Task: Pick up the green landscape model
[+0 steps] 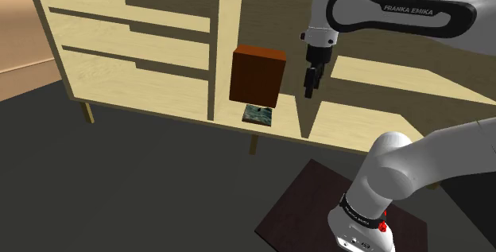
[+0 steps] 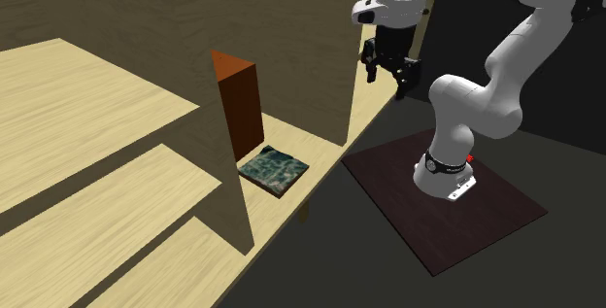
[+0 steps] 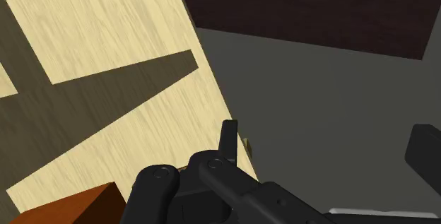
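FRANKA EMIKA is printed on the arm (image 1: 408, 8). The landscape model (image 1: 257, 114), a flat mottled-green square, lies at the foot of the brown box (image 1: 256, 74); the jaws hang spread, empty, beside that box.

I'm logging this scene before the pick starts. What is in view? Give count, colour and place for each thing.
landscape model: one, green, lying flat on the wooden unit at the foot of the box.
box: one, reddish-brown, upright, right behind the model.
wooden unit: one, pale wood with raised dividers and short legs, bearing the model and the box.
stand: one, dark brown, on the floor beside the unit, under the arm's base.
floor: dark grey, around the unit and the stand.
arm: one, white with dark joints, rising from the stand and reaching over the unit.
gripper: one, black, fingers apart, empty, hanging above the unit, clear of the box and the model.
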